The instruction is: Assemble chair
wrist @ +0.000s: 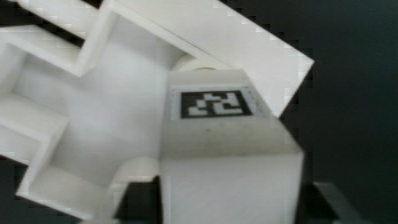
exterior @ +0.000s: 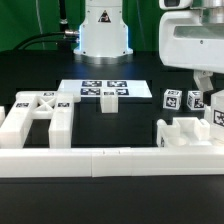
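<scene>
Only markings I can make out are black-and-white square tags (exterior: 170,100) and a triangular warning sticker on the white robot arm base. My jaws hang over the chair parts (exterior: 185,130) at the exterior view's right of the bench (exterior: 120,200), can't tell if they're gripping anything. Wrist view: one tag (wrist: 217,104) on a white leg (wrist: 222,165).

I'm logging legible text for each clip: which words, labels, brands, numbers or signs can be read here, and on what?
No words, numbers or brand names can be read in either view.
Marker board: black-and-white square tags, patterns only, no letters.
White robot arm base: a triangular warning sticker.
White chair part in the wrist view: one square tag, pattern only.
Small tagged chair parts at the exterior view's right: tags too small to make out.
</scene>
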Tool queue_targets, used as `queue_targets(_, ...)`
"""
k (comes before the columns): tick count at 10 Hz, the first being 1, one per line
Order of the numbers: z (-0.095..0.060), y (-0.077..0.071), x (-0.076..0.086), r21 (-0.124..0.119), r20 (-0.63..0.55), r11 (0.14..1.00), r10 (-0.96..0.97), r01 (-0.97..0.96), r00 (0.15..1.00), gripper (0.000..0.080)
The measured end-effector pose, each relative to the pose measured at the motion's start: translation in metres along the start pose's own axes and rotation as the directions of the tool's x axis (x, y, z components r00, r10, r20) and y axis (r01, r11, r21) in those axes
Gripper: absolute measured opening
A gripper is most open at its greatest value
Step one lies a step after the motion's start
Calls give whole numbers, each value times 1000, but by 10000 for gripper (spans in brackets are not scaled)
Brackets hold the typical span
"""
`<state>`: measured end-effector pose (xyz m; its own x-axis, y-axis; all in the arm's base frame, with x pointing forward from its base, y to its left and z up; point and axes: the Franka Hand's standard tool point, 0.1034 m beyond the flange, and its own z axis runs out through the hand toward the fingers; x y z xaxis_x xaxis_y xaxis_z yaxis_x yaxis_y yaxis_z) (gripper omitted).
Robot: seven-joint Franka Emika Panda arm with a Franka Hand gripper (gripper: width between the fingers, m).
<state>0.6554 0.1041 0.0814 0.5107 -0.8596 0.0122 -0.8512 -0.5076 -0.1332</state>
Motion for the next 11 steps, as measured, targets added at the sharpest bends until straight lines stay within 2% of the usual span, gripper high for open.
queue_targets(1, 0, 0, 0, 0, 0, 999, -46, 46, 999, 508)
queue_targets(2, -1, -1, 0, 4, 0, 996, -89, 89, 996, 508)
queue_targets(3, -1, -3, 1, 20, -11, 983, -182, 183, 983, 604)
queue_targets(4, 0, -3, 1, 28, -22, 957, -288, 288, 958, 640)
queue_targets(7, 1, -3, -1, 20, -24, 872, -488, 488, 873, 647)
queue_targets(11, 3, -7, -21, 24, -10, 684, -729, 729, 684, 649)
